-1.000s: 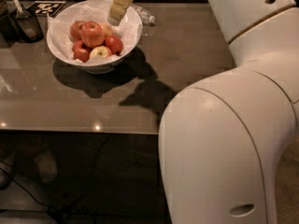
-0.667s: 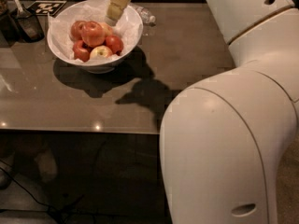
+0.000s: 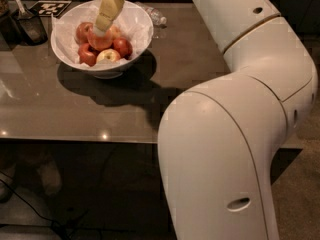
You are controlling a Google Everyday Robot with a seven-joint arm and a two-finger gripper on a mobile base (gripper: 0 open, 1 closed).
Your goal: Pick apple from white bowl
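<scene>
The white bowl [image 3: 131, 46] stands at the back left of the dark glossy table [image 3: 60, 109]. It is lined with crinkled white paper and holds several red apples and one yellowish apple [image 3: 109, 56]. My gripper [image 3: 101, 28] reaches down from above into the bowl. Its cream-coloured tip sits at the topmost red apple [image 3: 100, 41] in the middle of the pile. My white arm fills the right half of the view.
A clear plastic bottle [image 3: 153, 16] lies behind the bowl on the right. A dark container with a utensil [image 3: 26, 23] and a black-and-white marker tag [image 3: 50, 7] are at the back left. The table's front edge [image 3: 75, 140] runs across the middle.
My gripper has moved left and down, from above the bowl's back rim to the top apple in the pile. The bowl and apples have not shifted.
</scene>
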